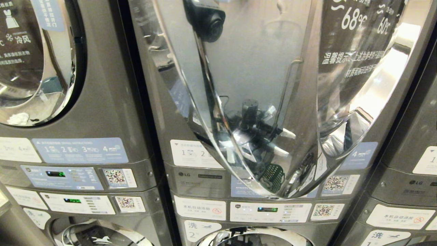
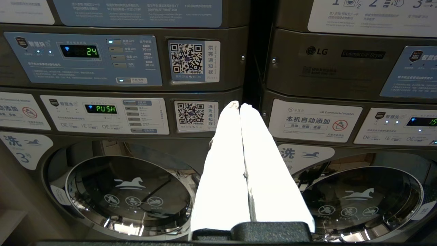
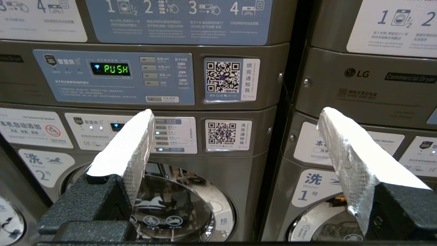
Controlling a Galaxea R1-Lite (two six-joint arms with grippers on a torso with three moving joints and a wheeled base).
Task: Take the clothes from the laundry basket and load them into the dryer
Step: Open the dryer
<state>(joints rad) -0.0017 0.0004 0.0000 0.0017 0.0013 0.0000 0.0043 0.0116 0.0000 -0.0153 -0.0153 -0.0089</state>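
Note:
The middle dryer's (image 1: 191, 177) round door (image 1: 259, 102) with its chrome rim fills the head view. Whether it is open or shut I cannot tell. Its glass mirrors a green mesh laundry basket (image 1: 273, 177); the basket itself is out of view, as are the clothes. Neither arm shows in the head view. My left gripper (image 2: 240, 104) is shut, its white fingers pressed together with nothing between them, in front of the seam between two machines. My right gripper (image 3: 236, 111) is open and empty, facing the washer panel below the dryer.
Grey stacked machines stand side by side. The left dryer's door (image 1: 37, 61) has something white behind it (image 1: 18, 119). Round washer doors (image 2: 129, 191) (image 3: 170, 208) sit low. Control panels read "24" (image 2: 79, 51) and "PUSH" (image 3: 116, 69).

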